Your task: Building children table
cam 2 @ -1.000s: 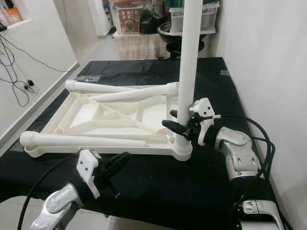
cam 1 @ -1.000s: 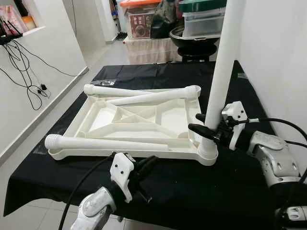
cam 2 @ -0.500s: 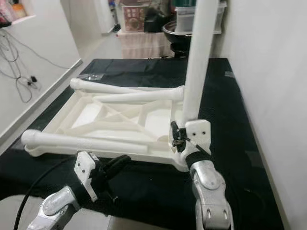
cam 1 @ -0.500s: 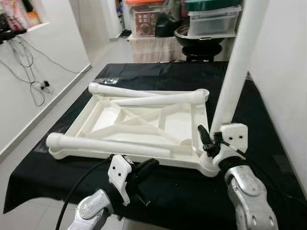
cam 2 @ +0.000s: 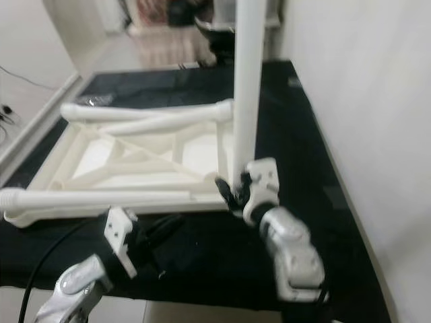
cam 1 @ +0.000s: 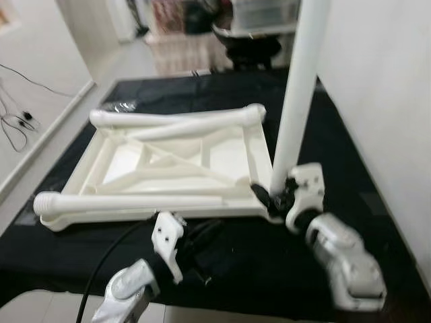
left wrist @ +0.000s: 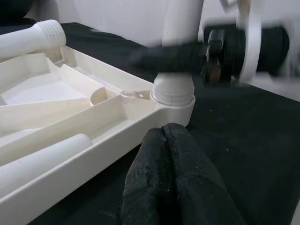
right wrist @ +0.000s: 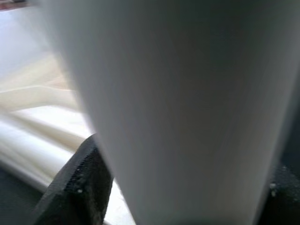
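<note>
An upside-down white table top (cam 1: 128,158) lies on the black-covered table (cam 1: 337,134). One white leg (cam 1: 298,101) stands upright in its near right corner socket (left wrist: 172,96). My right gripper (cam 1: 271,197) is shut on the base of this leg, with a black finger (right wrist: 79,183) on each side of it. Another loose leg (cam 1: 135,200) lies along the near edge, and two more (cam 1: 195,124) rest across the far edge. My left gripper (left wrist: 164,133) hovers shut and empty just in front of the near edge of the table top, close to the corner socket.
A white wall (cam 1: 384,94) runs close along the table's right side. Storage boxes and a dark chair (cam 1: 249,47) stand beyond the far end. Cables (cam 1: 17,121) hang by the left wall. A small clear bag (cam 1: 118,106) lies at the far left of the cloth.
The camera has shifted and blurred. My right forearm has swung from the right side round to the near side of the upright leg, its gripper staying at the leg's base. The left gripper keeps its place.
</note>
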You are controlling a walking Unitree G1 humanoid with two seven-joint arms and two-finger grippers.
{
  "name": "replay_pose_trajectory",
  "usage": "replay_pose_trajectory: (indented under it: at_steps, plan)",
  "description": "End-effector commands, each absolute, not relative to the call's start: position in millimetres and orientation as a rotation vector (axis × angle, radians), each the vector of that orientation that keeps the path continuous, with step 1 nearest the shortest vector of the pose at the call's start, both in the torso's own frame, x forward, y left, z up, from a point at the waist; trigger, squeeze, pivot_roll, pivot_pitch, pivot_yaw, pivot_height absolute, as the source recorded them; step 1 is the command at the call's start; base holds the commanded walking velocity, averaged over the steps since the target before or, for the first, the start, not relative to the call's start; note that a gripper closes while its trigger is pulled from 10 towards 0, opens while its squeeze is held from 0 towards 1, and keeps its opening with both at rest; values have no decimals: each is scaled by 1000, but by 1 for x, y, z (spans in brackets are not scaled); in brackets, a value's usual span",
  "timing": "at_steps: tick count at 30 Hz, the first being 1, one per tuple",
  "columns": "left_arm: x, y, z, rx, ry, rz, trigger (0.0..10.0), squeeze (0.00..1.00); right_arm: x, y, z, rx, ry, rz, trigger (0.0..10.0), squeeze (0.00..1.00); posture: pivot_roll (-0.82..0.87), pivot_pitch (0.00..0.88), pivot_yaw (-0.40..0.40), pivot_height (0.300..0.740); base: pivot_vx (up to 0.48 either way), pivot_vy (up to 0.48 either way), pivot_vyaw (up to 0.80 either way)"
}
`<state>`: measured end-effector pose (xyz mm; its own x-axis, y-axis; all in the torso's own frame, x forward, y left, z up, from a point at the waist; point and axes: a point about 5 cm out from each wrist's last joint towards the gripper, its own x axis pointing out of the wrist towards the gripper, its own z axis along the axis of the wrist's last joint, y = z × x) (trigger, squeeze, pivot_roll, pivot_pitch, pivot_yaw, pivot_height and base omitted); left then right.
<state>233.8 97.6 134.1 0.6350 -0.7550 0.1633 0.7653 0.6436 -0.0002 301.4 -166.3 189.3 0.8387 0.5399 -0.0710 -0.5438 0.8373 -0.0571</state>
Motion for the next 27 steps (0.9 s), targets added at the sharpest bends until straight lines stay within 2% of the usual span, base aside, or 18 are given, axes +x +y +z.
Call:
replay_pose_trajectory:
  at_steps: [1,6,9,12,13,14,15,20,27]
  plan:
    - [233,100,129,-76,-123,-870,10000,0,299,-155,189,-53,55,737,10000,0,0,115,89,740,0,0,0]
    - [233,99,129,-77,-123,-872,10000,0,312,-176,181,-210,136,845,10000,0,12,108,77,740,0,0,0]
    - [233,99,129,-78,-123,-873,10000,0,316,-180,181,-217,147,851,10000,0,12,108,77,740,0,0,0]
    - [233,98,128,-77,-120,-873,10000,0,332,-188,185,-215,151,846,10000,0,21,97,71,740,0,0,0]
    - [233,98,127,-75,-119,-871,10000,0,339,-189,188,-200,148,843,4706,0,24,92,71,740,0,0,0]
    - [233,98,127,-75,-119,-871,10000,0,339,-189,188,-200,148,843,4706,0,24,92,71,740,0,0,0]
    - [233,98,127,-73,-117,-871,10000,0,344,-191,190,-190,146,851,0,0,26,89,73,740,0,0,0]
    - [233,97,126,-71,-115,-871,10000,0,346,-194,190,-171,147,881,0,0,28,82,68,740,0,0,0]
    - [232,97,124,-75,-112,-874,10000,0,335,-201,174,-128,178,917,0,0,18,76,70,740,0,0,0]
